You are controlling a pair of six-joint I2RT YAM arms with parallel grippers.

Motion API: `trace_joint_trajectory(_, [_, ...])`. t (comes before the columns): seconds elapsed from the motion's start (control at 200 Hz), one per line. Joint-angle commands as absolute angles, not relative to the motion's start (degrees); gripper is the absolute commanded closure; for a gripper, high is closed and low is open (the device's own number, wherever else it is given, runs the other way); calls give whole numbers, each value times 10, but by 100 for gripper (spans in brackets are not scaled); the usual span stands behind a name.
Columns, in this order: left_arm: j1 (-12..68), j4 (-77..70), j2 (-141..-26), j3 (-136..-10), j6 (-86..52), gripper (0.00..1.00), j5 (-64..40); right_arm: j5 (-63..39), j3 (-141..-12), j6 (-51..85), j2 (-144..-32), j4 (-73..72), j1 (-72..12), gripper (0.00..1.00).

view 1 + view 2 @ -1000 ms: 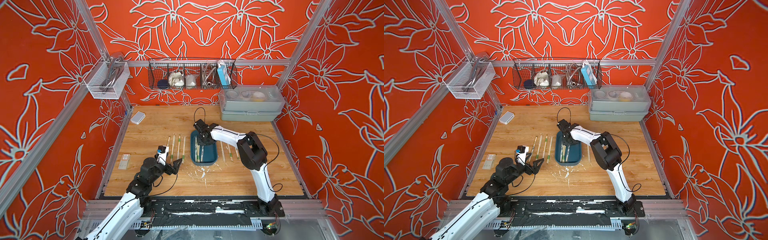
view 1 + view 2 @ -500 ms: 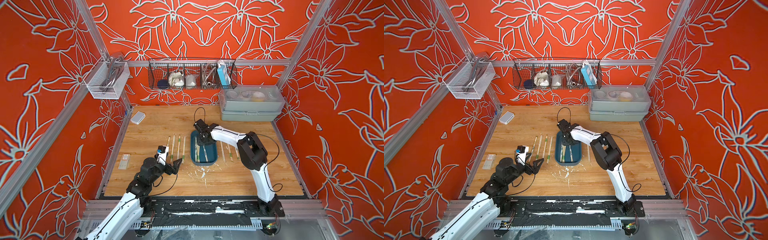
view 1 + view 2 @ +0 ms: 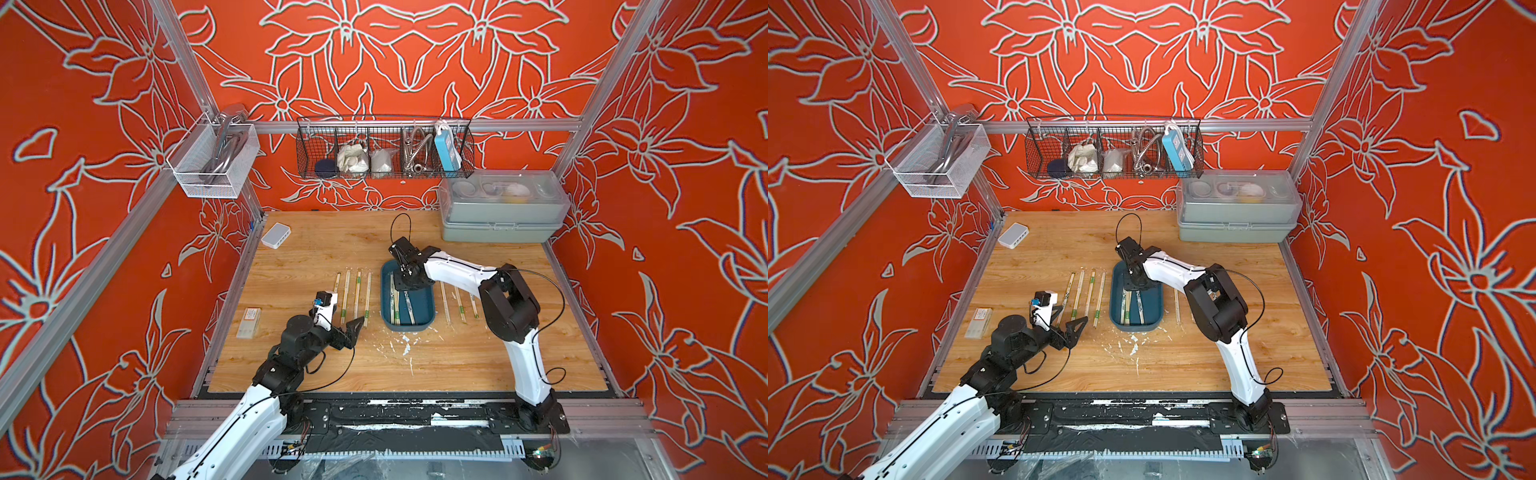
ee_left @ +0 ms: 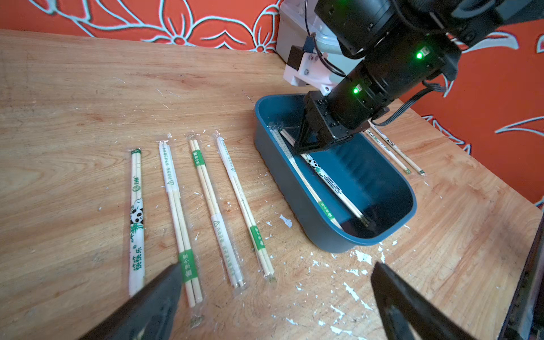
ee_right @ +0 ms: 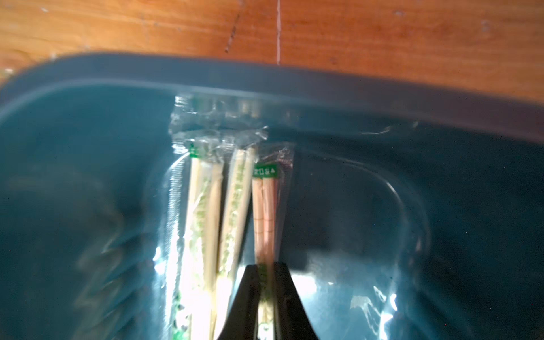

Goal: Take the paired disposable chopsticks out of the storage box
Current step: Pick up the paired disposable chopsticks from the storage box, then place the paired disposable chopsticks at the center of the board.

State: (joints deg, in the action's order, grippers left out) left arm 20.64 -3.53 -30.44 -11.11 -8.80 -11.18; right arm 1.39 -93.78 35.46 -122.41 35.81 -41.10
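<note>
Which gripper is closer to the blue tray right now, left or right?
Right. The right gripper is down inside the blue tray, shut on a chopstick pair. The left gripper hangs open outside it, near the row of pairs laid on the table.

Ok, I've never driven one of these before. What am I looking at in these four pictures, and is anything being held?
Two white robot arms stand at the near edge of a wooden table. The two wide pictures come from two cameras above, almost the same view. The other two come from a camera on each arm's wrist. The blue box sits mid-table. Four chopstick pairs lie in a row on the left arm's side of it, a few more on the right arm's side. The right tool reaches into the box and is shut on one pair; two other pairs lie beside it. The left tool is open, holding nothing, by the row's near ends.
</note>
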Motion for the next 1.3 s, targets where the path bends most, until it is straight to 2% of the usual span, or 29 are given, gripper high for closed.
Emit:
trace_joint_trajectory(0.0, [208,-47,-303,-117,-89,0,-108,13,-931,351,-1195,369,-411,100])
trace_joint_trajectory(0.656, [209,-52,-290,-116,-80,0,-136,16,-926,313,-1092,389,-384,100])
trace_joint_trajectory(0.911, [209,-53,-290,-114,-81,0,-137,-8,-901,236,-1028,418,-301,100])
trace_joint_trajectory(1.146, [209,-55,-290,-112,-79,0,-138,45,-829,138,-982,429,-204,100])
trace_joint_trajectory(1.296, [209,-57,-290,-112,-78,0,-137,40,-783,111,-978,405,-146,100])
